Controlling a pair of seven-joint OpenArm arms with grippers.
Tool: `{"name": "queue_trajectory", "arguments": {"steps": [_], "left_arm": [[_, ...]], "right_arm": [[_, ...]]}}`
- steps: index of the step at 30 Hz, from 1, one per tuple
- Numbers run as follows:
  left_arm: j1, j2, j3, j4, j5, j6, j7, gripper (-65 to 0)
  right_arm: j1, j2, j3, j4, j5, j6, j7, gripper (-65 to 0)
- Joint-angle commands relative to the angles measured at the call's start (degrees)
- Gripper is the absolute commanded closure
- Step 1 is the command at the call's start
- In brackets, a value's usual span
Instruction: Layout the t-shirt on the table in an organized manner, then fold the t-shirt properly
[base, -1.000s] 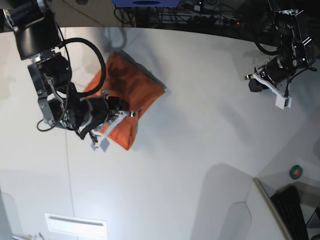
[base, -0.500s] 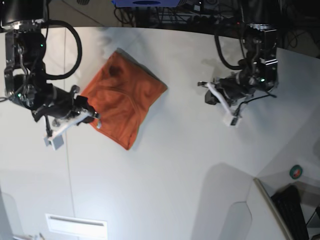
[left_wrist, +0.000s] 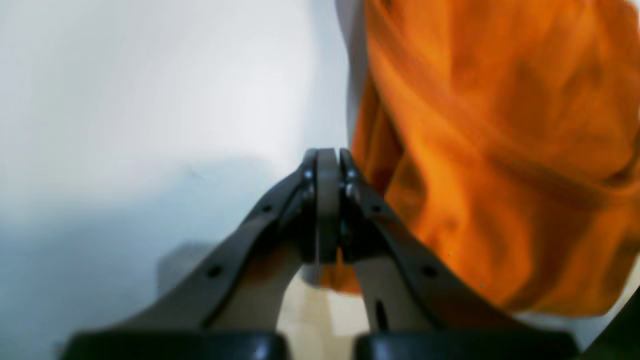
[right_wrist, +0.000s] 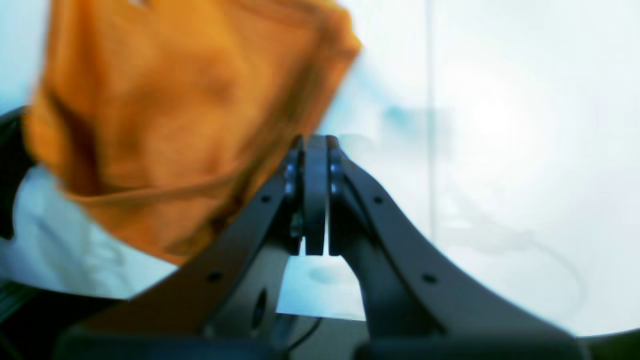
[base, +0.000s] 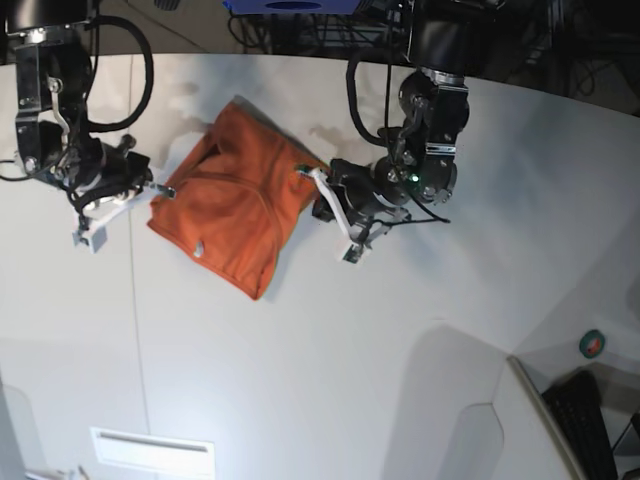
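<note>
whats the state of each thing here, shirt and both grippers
t-shirt: folded compact, lying flat on the table, not held
left gripper: jaws shut, empty, at the shirt's edge
right gripper: jaws shut, empty, at the opposite edge

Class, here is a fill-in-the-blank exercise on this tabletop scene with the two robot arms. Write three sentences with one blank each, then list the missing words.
1. The folded t-shirt is coloured ____.
2. It lies on a table whose top is ____ in colour.
3. Both the left gripper and the right gripper have their jaws ____.

Missing words: orange; white; shut
</note>
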Motion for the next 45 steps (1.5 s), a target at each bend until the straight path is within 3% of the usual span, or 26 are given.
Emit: {"name": "queue_trajectory", "arguments": {"steps": [1, 6, 11, 15, 18, 20, 23, 31, 35, 41, 45], "left_arm": [[-0.3, -0.2, 0.6, 0.3, -0.6, -0.2, -0.7, 0.0], [4.4, -0.3, 2.6, 1.7, -0.7, -0.2, -0.7, 0.0], [10.2, -1.7, 2.1, 7.5, -1.2, -0.2, -0.7, 0.0], [12.6, -2.8, 1.7, 11.6, -1.2, -0.2, -0.7, 0.0], [12.8, -3.3, -2.5, 13.6, -1.2, -0.2, -0.7, 0.0], [12.9, -3.4, -6.4, 15.8, -1.2, -0.3, -0.4, 0.0], [15.6, -4.3, -10.8, 21.1, -1.2, -0.5, -0.3, 0.0], [30.4, -15.5, -11.6, 35.7, -1.3, -0.5, -0.7, 0.0], [36.3, -19.4, -11.4, 38.5, -1.3, -0.5, -0.8, 0.0], [44.0, -21.9, -11.3, 38.3, -0.8, -0.6, -0.8, 0.0], [48.2, -23.6, -9.7, 37.1, -0.6, -0.6, -0.8, 0.0]], "right_arm": [[0.9, 0.3, 0.3, -0.1, -0.5, 0.3, 0.7, 0.0], [2.2, 0.2, -0.8, -4.5, -0.8, 0.4, 4.6, 0.0], [3.7, 0.2, -7.1, -6.4, -0.8, 0.4, 5.0, 0.0], [4.3, 0.2, -8.3, -6.2, -0.9, 0.0, 5.0, 0.0], [2.9, 0.4, -8.1, -3.3, -1.1, -0.3, 5.0, 0.0], [1.0, 0.8, -7.6, 0.4, -1.1, -3.6, 5.0, 0.0], [-4.6, 2.5, -5.3, 7.9, -1.1, -6.6, 4.9, 0.0], [-22.5, 8.0, -5.1, 20.3, -1.1, -6.5, 4.9, 0.0], [-28.5, 8.4, -4.5, 20.4, -1.1, -6.7, 4.8, 0.0], [-39.6, 8.4, -5.4, 20.4, -1.1, -6.7, 4.5, 0.0], [-44.5, 8.5, -9.4, 18.4, -1.1, -6.7, 4.6, 0.0]]}}
